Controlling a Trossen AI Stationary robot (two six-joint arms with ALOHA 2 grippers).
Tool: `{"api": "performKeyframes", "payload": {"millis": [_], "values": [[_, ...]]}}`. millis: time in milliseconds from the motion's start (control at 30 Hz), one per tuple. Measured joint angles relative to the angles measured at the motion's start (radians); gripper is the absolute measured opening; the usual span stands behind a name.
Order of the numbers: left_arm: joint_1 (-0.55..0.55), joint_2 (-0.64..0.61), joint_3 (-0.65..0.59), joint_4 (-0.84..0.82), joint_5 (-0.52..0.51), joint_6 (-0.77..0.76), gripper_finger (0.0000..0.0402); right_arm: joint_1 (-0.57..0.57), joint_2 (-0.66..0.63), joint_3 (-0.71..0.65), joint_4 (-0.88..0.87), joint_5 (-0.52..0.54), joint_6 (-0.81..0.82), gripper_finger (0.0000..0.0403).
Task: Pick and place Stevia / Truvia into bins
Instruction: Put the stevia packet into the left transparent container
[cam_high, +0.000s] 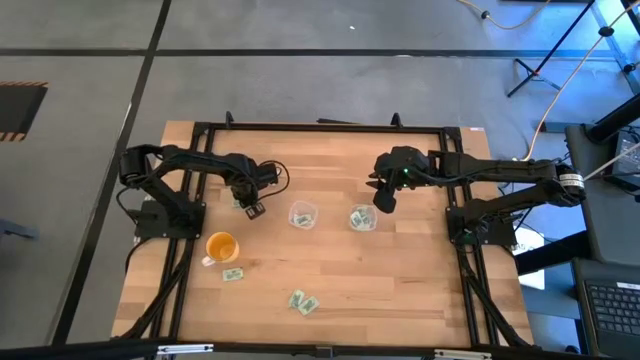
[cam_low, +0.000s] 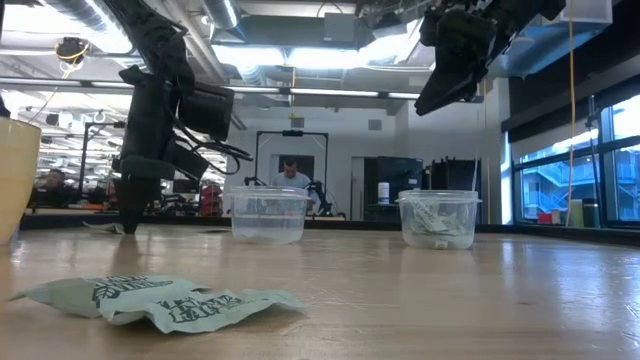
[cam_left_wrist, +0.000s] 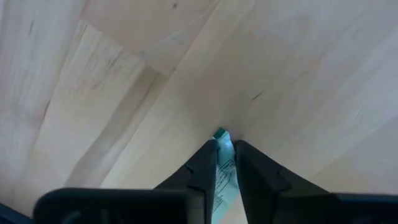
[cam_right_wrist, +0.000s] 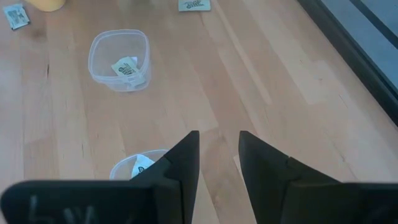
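Left gripper (cam_left_wrist: 225, 163) is down at the desk (cam_high: 400, 270), jaws pinched on a Stevia packet (cam_left_wrist: 224, 177) near the orange cup (cam_high: 221, 246). Right gripper (cam_right_wrist: 219, 155) hangs above the bins (cam_high: 303, 214), jaws parted, empty.

Right gripper (cam_right_wrist: 218, 155) parted over table (cam_right_wrist: 298, 93) — bins (cam_right_wrist: 120, 60) hold packets (cam_right_wrist: 126, 68).

Both arms are showing matte black links with black cables looping beside the joints. Behind the right gripper (cam_high: 385, 200) a small green light is glowing; a silver ring, possibly metal, is banding its far link.
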Motion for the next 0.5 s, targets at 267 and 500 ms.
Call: {"api": "performKeyframes", "payload": {"millis": [267, 500], "values": [[0.002, -0.059, 0.007, -0.029, -0.02, 0.038, 0.0026, 0.0, 0.0, 0.0, 0.0, 0.0, 0.0, 0.0116], [0.001, -0.129, 0.108, -0.047, -0.01, 0.04, 0.0018, 0.0, 0.0, 0.0, 0.0, 0.0, -0.001, 0.0116]]}}
